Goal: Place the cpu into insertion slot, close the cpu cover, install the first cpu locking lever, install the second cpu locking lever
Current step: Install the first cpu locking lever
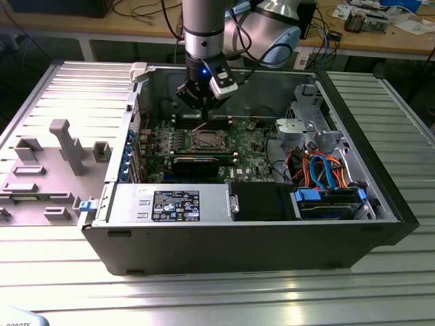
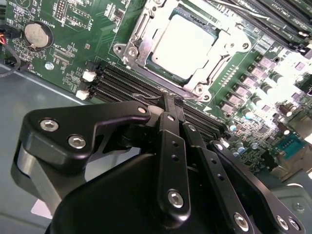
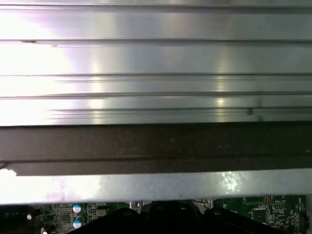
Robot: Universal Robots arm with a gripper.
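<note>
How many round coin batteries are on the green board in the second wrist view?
1: the coin battery sits on the green board, off to one side of the chip. The tool may hide others.

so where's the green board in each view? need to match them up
Exterior view: green board on the floor of the open case, under the pincer.
Second wrist view: green board beyond the pincer.
First wrist view: a green strip along the picture's edge.
Shared landmark: the black pincer, against the board in all three.
</note>
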